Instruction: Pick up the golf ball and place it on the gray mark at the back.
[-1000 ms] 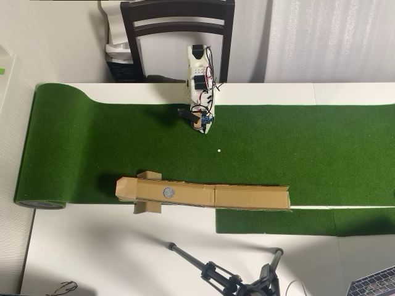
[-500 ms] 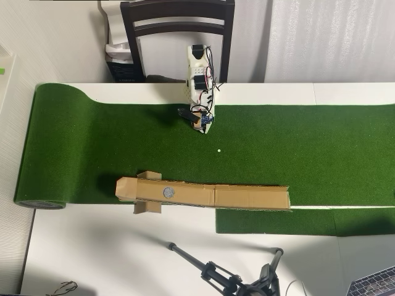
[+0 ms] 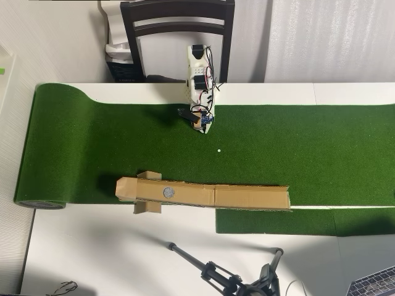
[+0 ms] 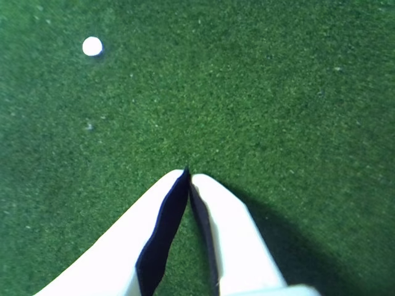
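Note:
A small white ball (image 3: 218, 150) lies on the green turf (image 3: 92, 148), a little in front of and to the right of the arm in the overhead view. In the wrist view the ball (image 4: 92, 46) sits at the upper left, well away from the fingertips. My gripper (image 4: 187, 174) is shut and empty, with its white fingers meeting at their tips just above the turf. In the overhead view the gripper (image 3: 200, 126) is folded close to the arm's base. A round gray mark (image 3: 168, 192) sits on a long cardboard strip (image 3: 247, 197) at the turf's near edge.
A dark chair (image 3: 179, 24) stands behind the arm's base. A camera tripod (image 3: 228, 277) lies on the white table (image 3: 111, 253) at the bottom. A second turf piece (image 3: 296, 222) lies below the cardboard. The turf's left end is rolled up (image 3: 40, 203).

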